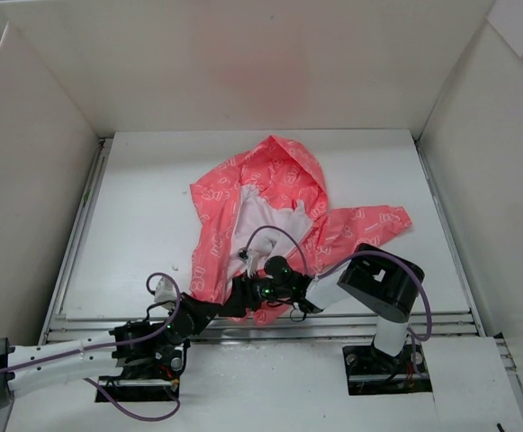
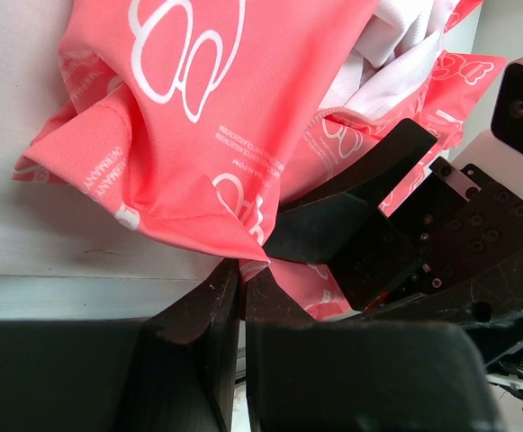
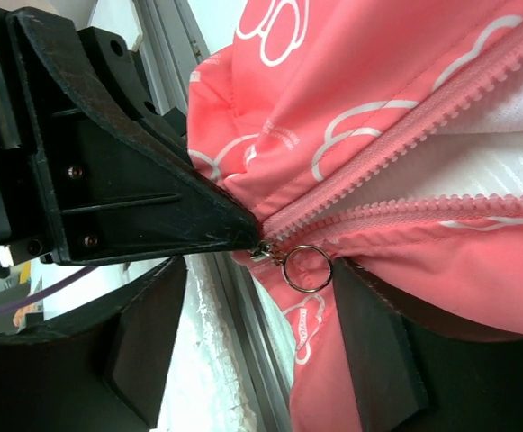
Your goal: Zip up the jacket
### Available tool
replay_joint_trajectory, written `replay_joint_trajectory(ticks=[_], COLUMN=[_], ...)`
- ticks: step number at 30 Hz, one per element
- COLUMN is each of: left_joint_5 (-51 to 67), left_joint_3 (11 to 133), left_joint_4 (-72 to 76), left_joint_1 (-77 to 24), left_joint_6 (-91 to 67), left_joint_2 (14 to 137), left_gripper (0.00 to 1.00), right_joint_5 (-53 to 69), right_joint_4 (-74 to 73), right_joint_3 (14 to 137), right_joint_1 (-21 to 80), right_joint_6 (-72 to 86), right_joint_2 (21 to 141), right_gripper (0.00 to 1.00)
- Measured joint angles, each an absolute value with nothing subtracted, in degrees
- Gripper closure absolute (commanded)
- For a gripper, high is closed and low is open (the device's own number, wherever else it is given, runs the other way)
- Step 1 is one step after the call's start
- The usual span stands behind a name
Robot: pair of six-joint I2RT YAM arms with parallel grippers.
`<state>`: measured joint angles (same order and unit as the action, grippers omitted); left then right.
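The coral-pink jacket (image 1: 279,184) lies crumpled near the middle of the white worktop (image 1: 144,207), hood towards the far wall and hem at the near edge, its front open on the white lining (image 1: 263,216). The left pincer (image 2: 241,270) is closed tight, pinching the jacket's hem right at the foot of the zipper (image 3: 396,135), whose two rows of teeth part just above the slider (image 3: 263,252). The right pincer (image 3: 259,297) stands wide, holding nothing, its fingers (image 3: 148,333) either side of the slider's small metal ring (image 3: 308,289).
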<state>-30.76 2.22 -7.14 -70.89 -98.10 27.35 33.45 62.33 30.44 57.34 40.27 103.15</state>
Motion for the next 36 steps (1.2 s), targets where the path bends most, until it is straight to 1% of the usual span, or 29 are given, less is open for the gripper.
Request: replay_joint_trajectory(ticks=[3,5,6,7,14,18,20,22,26,30,33,34,35,36], left_joint_5=[-31.0,-31.0,-31.0,-31.0,-30.9,-30.9,-30.9,-30.9,-30.8,-30.8,-30.8,-30.8,-30.8,-30.9], left_joint_3=[2.2,2.2,2.2,2.2,2.2,2.2,2.2,2.2,2.2,2.2,2.2,2.2,2.2,2.2], left_joint_4=[-7.2,-7.2,-7.1,-7.1,-7.0,-7.0,-7.0,-6.9,-6.5,-6.5,-6.5,-6.5,-6.5,-6.5], left_joint_1=[-70.9,-70.9,-70.9,-70.9,-70.9,-70.9,-70.9,-70.9,-70.9,-70.9,-70.9,-70.9,-70.9,-70.9], left_joint_6=[-98.0,-98.0,-98.0,-98.0,-98.0,-98.0,-98.0,-98.0,-98.0,-98.0,-98.0,-98.0,-97.9,-98.0], left_joint_2=[27.3,27.3,27.3,27.3,27.4,27.8,28.0,28.0,28.1,28.3,28.2,28.2,28.2,28.3], left_gripper=[1.0,1.0,1.0,1.0,1.0,1.0,1.0,1.0,1.0,1.0,1.0,1.0,1.0,1.0], right_joint_5=[33.7,33.8,33.9,33.8,33.0,32.3,32.0,31.8,31.8,31.7,31.7,31.6,31.5,31.5], right_joint_4=[63.7,64.5,64.9,65.0,67.6,68.5,69.0,69.4,69.7,70.9,71.4,71.6,71.9,72.1], right_joint_3=[30.5,30.4,30.4,30.4,27.7,27.0,26.6,26.4,26.4,26.4,26.4,26.4,26.4,26.4], right_joint_1=[57.3,57.3,57.3,57.3,56.6,56.6,56.6,56.6,56.4,55.8,55.3,55.1,55.1,55.1], right_joint_6=[40.4,40.7,40.7,40.7,41.8,42.0,42.2,42.2,42.5,43.4,43.8,43.9,44.1,44.4], right_joint_2=[104.2,105.0,105.2,105.3,105.3,105.0,105.0,105.0,105.0,105.2,105.3,105.3,105.3,105.5], right_gripper=[0.49,0.51,0.59,0.62,0.65,0.71,0.71,0.71,0.66,0.65,0.71,0.75,0.83,0.85])
